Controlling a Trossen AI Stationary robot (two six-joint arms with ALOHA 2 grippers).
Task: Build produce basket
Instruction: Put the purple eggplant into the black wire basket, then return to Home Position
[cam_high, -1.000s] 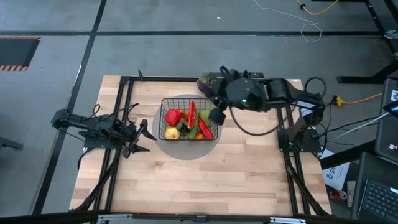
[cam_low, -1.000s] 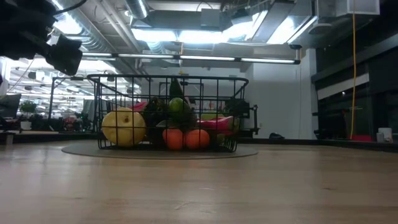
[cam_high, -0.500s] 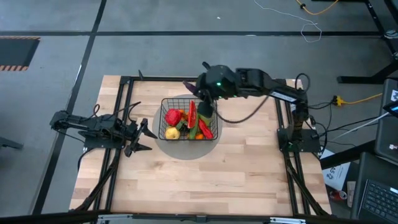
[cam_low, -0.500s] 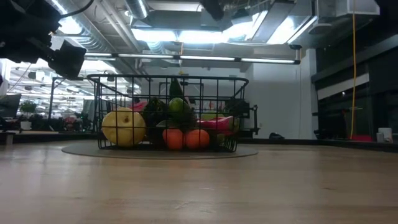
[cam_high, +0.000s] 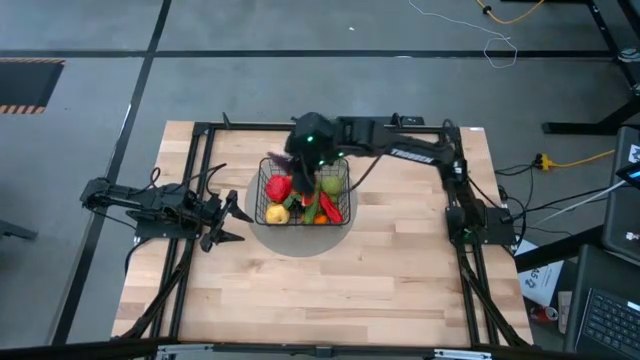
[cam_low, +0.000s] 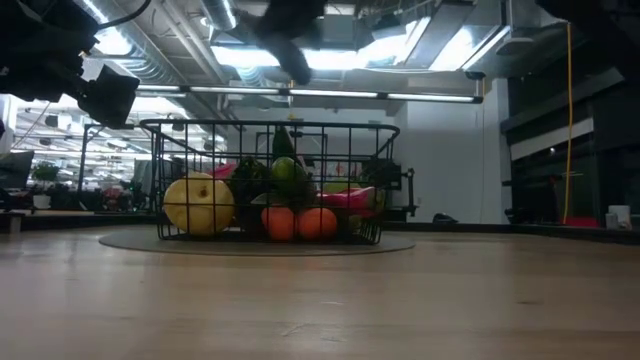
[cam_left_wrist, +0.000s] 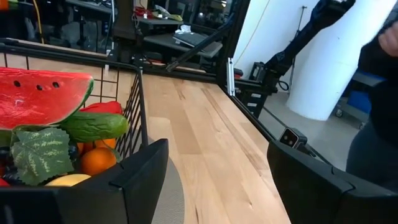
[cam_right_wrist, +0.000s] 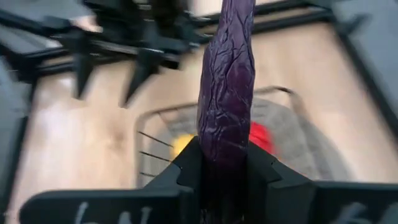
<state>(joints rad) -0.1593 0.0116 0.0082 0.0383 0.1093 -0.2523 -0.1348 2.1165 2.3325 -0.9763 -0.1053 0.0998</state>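
Across the pale wood-plank desk (cam_high: 330, 270), a square black wire-mesh basket (cam_high: 268, 190) sits on a flat grey round mat (cam_high: 300, 247) a little toward the far edge, midway between the side edges. The high view shows both arms at once: the right arm reaches in from the right edge, its claw (cam_high: 300, 160) above the basket's far rim, while the left arm lies low near the left edge, its claw (cam_high: 228, 225) close beside the basket.

From the right wrist view comes the load: the right claw (cam_right_wrist: 225, 163) is clamped narrow around a long, wrinkled purple eggplant (cam_right_wrist: 226, 81), which sticks out past the fingers over the blurred basket.

Looking from the left wrist, the left claw (cam_left_wrist: 214, 180) stands wide with nothing between its fingers. This view also gives detail of the produce: a red watermelon wedge (cam_left_wrist: 40, 93), a smooth green cucumber (cam_left_wrist: 93, 126), a veined leaf (cam_left_wrist: 40, 155), and an orange (cam_left_wrist: 96, 160).

At desk height, the low view shows the thin grid walls, a round yellow pear (cam_low: 198, 204) and two small oranges (cam_low: 300, 223) behind them.
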